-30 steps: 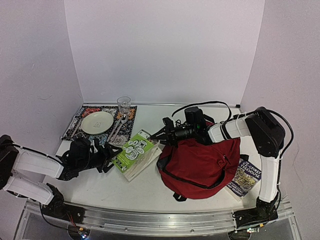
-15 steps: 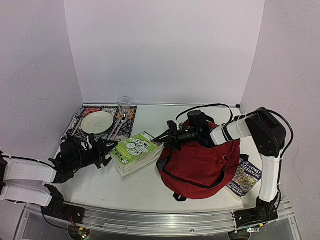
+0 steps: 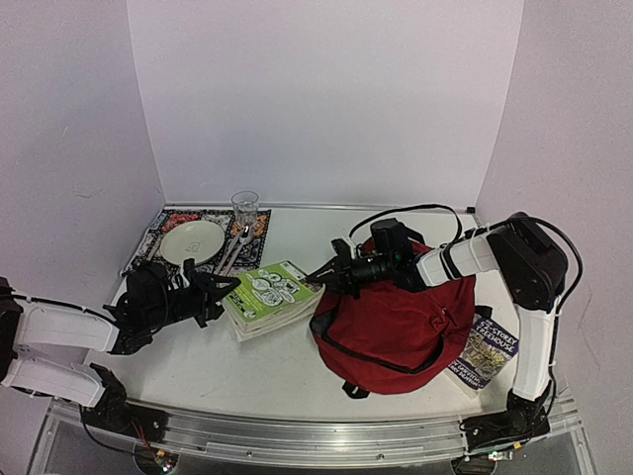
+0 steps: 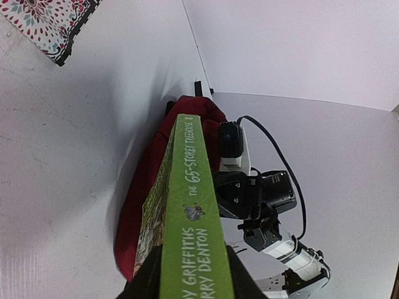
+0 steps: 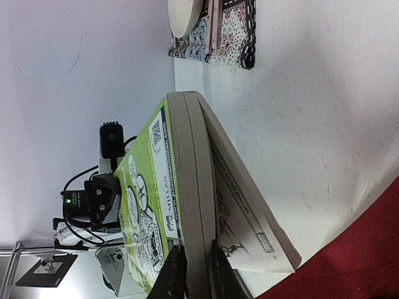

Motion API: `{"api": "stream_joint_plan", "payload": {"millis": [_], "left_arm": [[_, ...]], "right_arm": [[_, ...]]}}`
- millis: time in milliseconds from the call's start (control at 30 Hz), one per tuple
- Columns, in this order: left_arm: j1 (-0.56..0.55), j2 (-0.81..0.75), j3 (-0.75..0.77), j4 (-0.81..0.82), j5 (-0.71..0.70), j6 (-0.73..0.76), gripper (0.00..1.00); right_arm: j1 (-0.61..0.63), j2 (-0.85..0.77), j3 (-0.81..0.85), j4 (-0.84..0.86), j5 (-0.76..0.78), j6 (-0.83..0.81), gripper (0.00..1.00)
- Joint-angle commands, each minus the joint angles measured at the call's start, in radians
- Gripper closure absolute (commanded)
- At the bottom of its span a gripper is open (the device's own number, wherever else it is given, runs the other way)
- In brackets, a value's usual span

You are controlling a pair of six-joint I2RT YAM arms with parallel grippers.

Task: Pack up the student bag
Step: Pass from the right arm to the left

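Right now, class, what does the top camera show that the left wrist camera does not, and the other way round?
Only the top view: the plate, the glass and the blue book on the table beside the bag. Only the left wrist view: the title and authors' names along the spine of the green book. Both share: the green book, the red bag, the right arm reaching over the bag, and the patterned mat.

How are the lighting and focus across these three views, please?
Top external: soft, even light, no glare, faint shadows beneath the student bag and green book. Left wrist: the book's spine lettering is sharp, but the left tool's fingers at the bottom edge are dark and blurred. Right wrist: page edges crisp; the right tool's fingers likewise blurred.
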Motion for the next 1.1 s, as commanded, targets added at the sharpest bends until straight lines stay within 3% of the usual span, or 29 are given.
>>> {"api": "stream_joint_plan", "payload": {"millis": [0,67,167,433,700,900,1067], "left_arm": [[-0.006,-0.017,0.052,0.096,0.019,-0.025,0.83],[-0.006,-0.019,0.044,0.096,0.008,-0.031,0.91],[-0.005,-0.006,0.037,0.096,0.0,-0.035,1.0],[0.0,0.044,0.049,0.096,-0.034,-0.03,1.0],[0.047,0.121,0.131,0.097,0.002,-0.003,1.0],[0.09,0.168,0.191,0.097,0.048,0.011,1.0],[0.11,0.184,0.212,0.097,0.069,0.013,1.0]], "right_arm": [[0.019,-0.101,0.066,-0.199,0.023,-0.202,0.94],[0.019,-0.12,0.082,-0.303,0.055,-0.284,0.9],[0.019,-0.154,0.093,-0.404,0.087,-0.37,0.76],[0.02,-0.278,0.121,-0.739,0.235,-0.63,0.49],[0.054,-0.413,0.089,-0.99,0.379,-0.822,0.35],[0.152,-0.481,0.11,-1.198,0.567,-0.905,0.24],[0.253,-0.481,0.157,-1.364,0.723,-0.939,0.2]]}}
